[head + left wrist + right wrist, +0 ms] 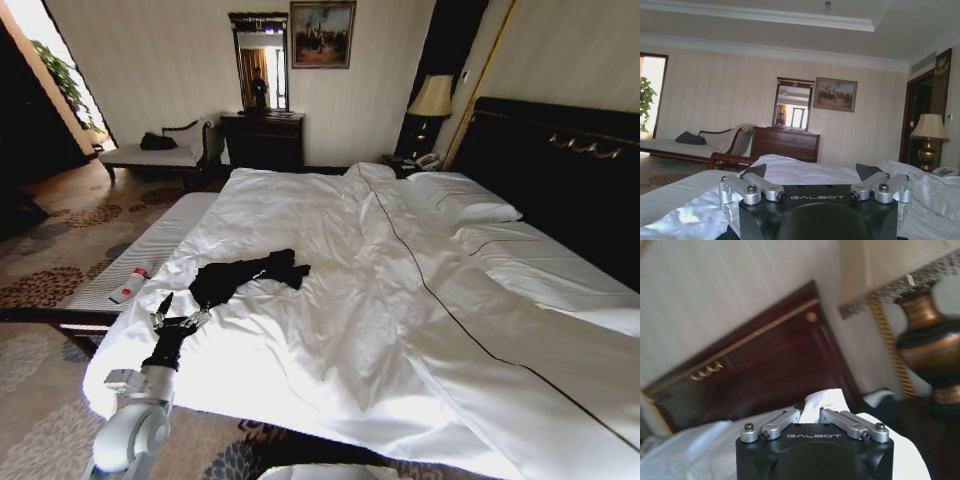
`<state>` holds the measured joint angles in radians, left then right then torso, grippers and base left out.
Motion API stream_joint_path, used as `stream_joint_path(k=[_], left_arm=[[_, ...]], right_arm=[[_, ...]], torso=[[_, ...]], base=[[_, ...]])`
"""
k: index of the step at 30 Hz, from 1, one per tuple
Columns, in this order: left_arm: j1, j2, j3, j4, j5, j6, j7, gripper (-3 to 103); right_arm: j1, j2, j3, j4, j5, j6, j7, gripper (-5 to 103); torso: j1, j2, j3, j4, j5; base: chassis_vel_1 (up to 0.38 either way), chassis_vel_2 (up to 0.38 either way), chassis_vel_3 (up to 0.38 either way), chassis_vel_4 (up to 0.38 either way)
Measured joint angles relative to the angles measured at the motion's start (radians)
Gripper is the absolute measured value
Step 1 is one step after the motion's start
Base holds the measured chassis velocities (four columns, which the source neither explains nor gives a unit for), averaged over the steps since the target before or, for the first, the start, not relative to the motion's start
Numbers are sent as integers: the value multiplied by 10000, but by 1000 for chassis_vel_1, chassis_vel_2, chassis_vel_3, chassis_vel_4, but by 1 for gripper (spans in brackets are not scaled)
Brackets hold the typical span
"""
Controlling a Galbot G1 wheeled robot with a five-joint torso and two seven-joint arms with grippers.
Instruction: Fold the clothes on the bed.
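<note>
The clothes [245, 276] are a single black T-shirt, lying crumpled on the white duvet of the bed [400, 300] near its left side. My left gripper [180, 318] hovers just short of the shirt at the bed's near left corner, open with nothing between its fingers. Seen from the left wrist, the left gripper [812, 172] has its fingers spread wide over the white bedding. My right gripper [810, 412] is off by the dark headboard [765, 355], its fingers drawn together, with a white peak of bedding [825, 399] right at the tips.
A pale bench [150, 250] runs along the bed's left side with a red-and-white bottle [130, 287] on it. Pillows [465, 200] and the tall headboard [550, 150] lie to the right. A dresser [262, 140], a chaise [150, 155] and a lamp [432, 98] stand by the far wall.
</note>
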<state>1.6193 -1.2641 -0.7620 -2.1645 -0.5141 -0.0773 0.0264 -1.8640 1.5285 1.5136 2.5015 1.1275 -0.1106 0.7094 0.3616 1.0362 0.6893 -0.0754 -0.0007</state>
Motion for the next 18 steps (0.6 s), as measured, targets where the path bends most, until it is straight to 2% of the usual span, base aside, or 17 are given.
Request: stream_joint_path(k=[2, 7, 8, 9, 14, 18], left_arm=[[-86, -18, 28, 128, -3, 0, 1, 100], [-72, -130, -58, 141, -4, 2, 1, 100], [-72, -130, -58, 141, -4, 2, 1, 100], [-29, -192, -137, 97, -1, 5, 1, 100], [-14, -264, -219, 59, 22, 38, 0, 100], [-2, -351, -224, 73, 132, 75, -1, 100]], right_arm=[[-49, 130, -286, -3, -209, -187, 479, 1], [-126, 327, -1133, -7, -707, -455, 989, 1], [-126, 327, -1133, -7, -707, -455, 989, 1], [-127, 379, -1604, -12, -876, -528, 1173, 1], [-36, 401, -2534, -1110, -1625, -221, 1053, 1], [318, 123, -3105, -2733, -1965, 91, 898, 1]], torso=[[0, -1, 0, -1, 1], [0, 0, 0, -7, -1], [0, 0, 0, -7, -1], [0, 0, 0, 0, 0], [0, -1, 0, -6, -1], [0, -1, 0, 1, 2]], base=[[0, 0, 0, 0], [0, 0, 0, 0], [0, 0, 0, 0], [0, 0, 0, 0], [0, 0, 0, 0], [0, 0, 0, 0]])
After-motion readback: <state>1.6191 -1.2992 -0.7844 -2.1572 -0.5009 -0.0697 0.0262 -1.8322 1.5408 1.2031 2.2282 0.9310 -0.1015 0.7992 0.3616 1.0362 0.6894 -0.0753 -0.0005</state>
